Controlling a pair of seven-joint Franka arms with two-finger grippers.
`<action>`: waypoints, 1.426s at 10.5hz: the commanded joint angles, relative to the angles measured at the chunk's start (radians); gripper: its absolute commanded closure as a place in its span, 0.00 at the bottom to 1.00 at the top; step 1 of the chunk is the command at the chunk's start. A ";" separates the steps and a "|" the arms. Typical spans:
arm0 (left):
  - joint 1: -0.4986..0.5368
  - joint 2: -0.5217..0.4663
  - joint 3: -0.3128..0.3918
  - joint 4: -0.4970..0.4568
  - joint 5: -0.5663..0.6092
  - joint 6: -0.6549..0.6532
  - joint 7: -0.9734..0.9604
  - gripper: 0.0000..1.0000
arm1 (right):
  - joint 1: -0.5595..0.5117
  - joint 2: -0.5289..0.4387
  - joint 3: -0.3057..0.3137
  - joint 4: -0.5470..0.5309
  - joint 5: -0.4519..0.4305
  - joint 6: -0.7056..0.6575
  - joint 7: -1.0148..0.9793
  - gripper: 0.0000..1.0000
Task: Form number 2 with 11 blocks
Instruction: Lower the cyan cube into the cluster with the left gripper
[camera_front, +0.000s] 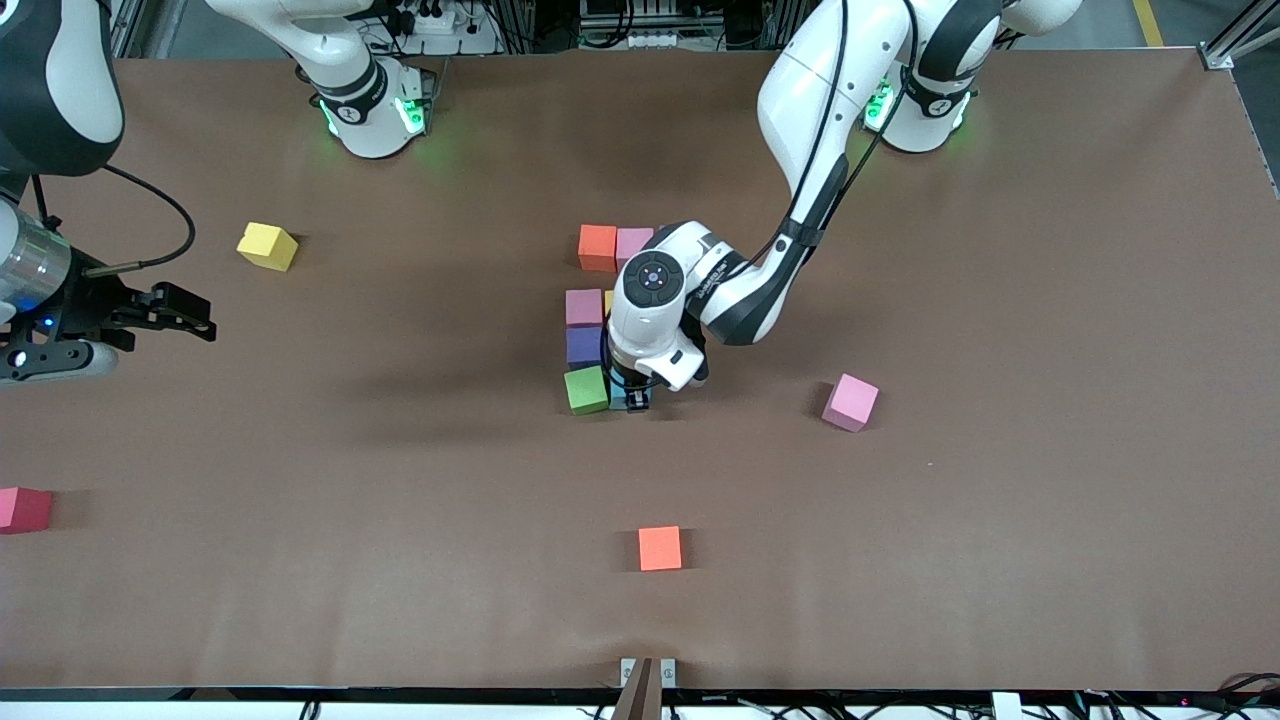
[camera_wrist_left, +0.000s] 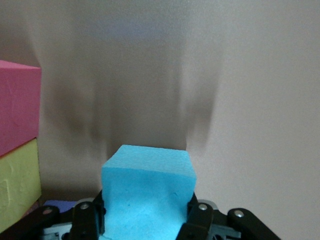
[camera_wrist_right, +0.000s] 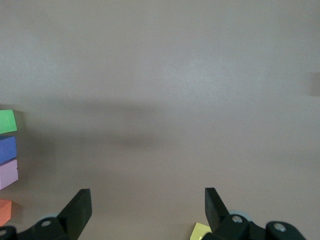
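My left gripper (camera_front: 633, 402) (camera_wrist_left: 148, 220) is shut on a light blue block (camera_wrist_left: 148, 190), low beside the green block (camera_front: 586, 390) at the partly built number 2. That figure shows an orange block (camera_front: 597, 247), a pink block (camera_front: 634, 243), another pink block (camera_front: 584, 307) and a purple block (camera_front: 584, 346); the left arm hides the rest. The left wrist view also shows a pink block (camera_wrist_left: 17, 105) above a yellow one (camera_wrist_left: 17, 185). My right gripper (camera_front: 195, 316) (camera_wrist_right: 147, 207) waits open and holds nothing, over the right arm's end of the table.
Loose blocks lie about: a yellow one (camera_front: 267, 246) near the right gripper, a pink one (camera_front: 850, 402) toward the left arm's end, an orange-red one (camera_front: 660, 548) nearer the front camera, and a red one (camera_front: 22, 509) at the right arm's end.
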 joint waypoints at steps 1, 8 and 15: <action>-0.015 0.034 0.024 0.042 0.007 0.005 0.012 1.00 | -0.009 0.001 0.006 0.008 0.011 -0.004 -0.009 0.00; -0.018 0.038 0.021 0.041 0.007 0.014 0.081 0.00 | -0.007 0.001 0.006 0.008 0.011 -0.004 -0.009 0.00; -0.023 0.014 0.019 0.036 0.007 0.004 0.079 0.00 | -0.010 0.003 0.006 0.008 0.011 -0.003 -0.009 0.00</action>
